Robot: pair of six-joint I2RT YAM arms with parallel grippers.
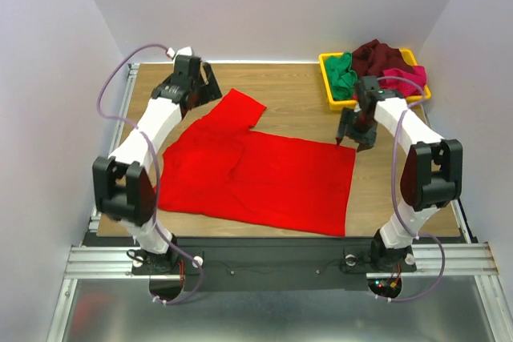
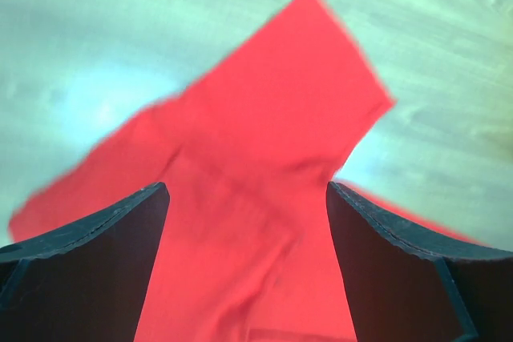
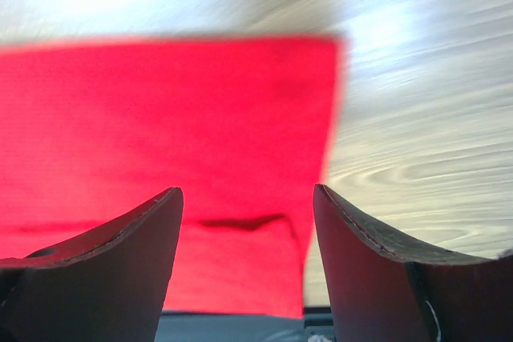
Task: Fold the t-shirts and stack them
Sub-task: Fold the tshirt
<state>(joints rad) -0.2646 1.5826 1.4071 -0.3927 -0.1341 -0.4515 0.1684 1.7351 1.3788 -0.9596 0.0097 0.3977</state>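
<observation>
The red shirt [image 1: 272, 182] lies spread flat in the middle of the desk [image 1: 296, 110], closer to the near edge than the far one. Both end effectors are released and hold nothing. The left end effector [image 1: 202, 86] hangs with jaws wide toward the far left corner, just left of the far sleeve [image 1: 240, 108]. The right end effector [image 1: 353, 140] hovers, jaws apart, at the shirt's far right corner, on the hem.

The step looks like the first fold, bringing the far edge over to the near edge. To do it well, each side should come down on cloth rather than bare wood and pinch both layers close to the edge. The two should then lift and travel together, so the edge between them is taut and no crease forms. The sleeve wants tucking in first.

The shirt's long axis runs left to right along the desk, slightly skewed. Its collar end points toward the left edge and its hem toward the right, near the tray [image 1: 327, 78] in the far right corner
</observation>
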